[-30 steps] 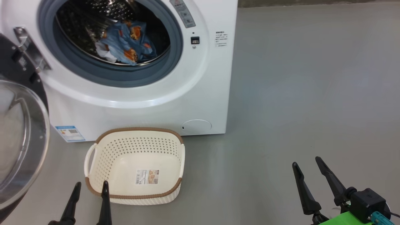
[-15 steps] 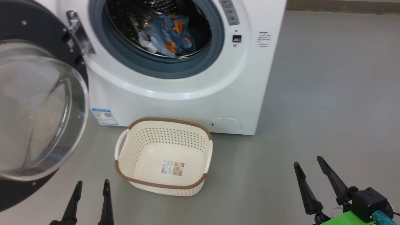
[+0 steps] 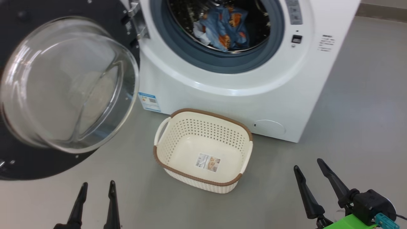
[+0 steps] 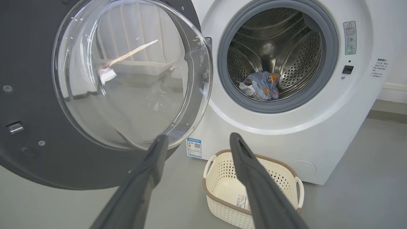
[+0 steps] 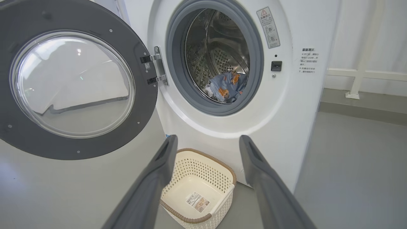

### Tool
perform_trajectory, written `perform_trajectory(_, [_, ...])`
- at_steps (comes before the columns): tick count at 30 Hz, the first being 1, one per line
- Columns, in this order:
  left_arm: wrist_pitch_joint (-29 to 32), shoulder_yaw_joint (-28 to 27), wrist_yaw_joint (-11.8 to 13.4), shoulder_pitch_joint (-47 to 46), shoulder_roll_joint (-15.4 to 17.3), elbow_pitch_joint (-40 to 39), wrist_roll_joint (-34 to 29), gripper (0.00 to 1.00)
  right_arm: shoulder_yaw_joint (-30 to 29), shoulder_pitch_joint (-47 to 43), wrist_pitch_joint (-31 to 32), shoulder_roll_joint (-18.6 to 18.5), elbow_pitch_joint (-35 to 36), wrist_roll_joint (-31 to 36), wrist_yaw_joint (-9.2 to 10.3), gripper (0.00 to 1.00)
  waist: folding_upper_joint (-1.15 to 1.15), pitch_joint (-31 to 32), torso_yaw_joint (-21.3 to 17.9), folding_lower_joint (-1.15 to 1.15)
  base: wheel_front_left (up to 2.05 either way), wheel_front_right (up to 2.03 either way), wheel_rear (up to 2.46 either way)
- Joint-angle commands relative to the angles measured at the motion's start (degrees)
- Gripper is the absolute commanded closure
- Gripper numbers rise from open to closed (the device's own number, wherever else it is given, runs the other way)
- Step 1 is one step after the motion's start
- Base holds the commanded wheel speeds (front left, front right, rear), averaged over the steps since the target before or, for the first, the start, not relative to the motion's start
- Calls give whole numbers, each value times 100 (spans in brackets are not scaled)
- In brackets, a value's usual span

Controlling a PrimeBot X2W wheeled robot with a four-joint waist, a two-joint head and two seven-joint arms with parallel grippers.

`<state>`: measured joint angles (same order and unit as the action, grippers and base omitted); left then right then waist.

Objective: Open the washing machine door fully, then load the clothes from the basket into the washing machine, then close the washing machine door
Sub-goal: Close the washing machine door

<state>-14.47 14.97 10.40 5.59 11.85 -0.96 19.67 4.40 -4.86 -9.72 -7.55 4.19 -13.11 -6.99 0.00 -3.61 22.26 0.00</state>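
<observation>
Left jaws and right jaws spread wide, holding nothing. Ahead, the cream basket (image 3: 203, 130) sits empty just before the white washing machine (image 3: 222, 98), blue-orange clothes (image 3: 225, 27) bunched in its drum (image 4: 299, 54), black-rimmed glass door (image 3: 38, 162) swung wide left.

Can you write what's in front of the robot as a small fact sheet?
Washer: big white front-loading washing machine.
Door: round black-rimmed glass door, standing wide open.
Clothes: light blue printed fabric pieces, inside the perforated steel drum.
Basket: cream perforated plastic basket, empty, on the floor before the machine.
Grippers: left gripper and right gripper open, holding nothing.
</observation>
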Motion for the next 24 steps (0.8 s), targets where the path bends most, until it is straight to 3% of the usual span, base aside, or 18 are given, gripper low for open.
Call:
perform_trajectory(1, [-52,-223,-54,-226,-7,-165,-66,0,161,182,12,-82,177,26,-50,0,0,-81,331,0,0,0,0])
perform_trajectory(10, [-52,-341,-177,-216,-166,-107,-177,0,256,220,47,-112,162,6,-50,0,0,-71,751,0,0,0,0])
perform_trajectory(24, [-52,-572,-347,-137,-367,-96,-333,0,337,234,54,-112,135,-6,-50,0,0,-49,839,0,0,0,0])
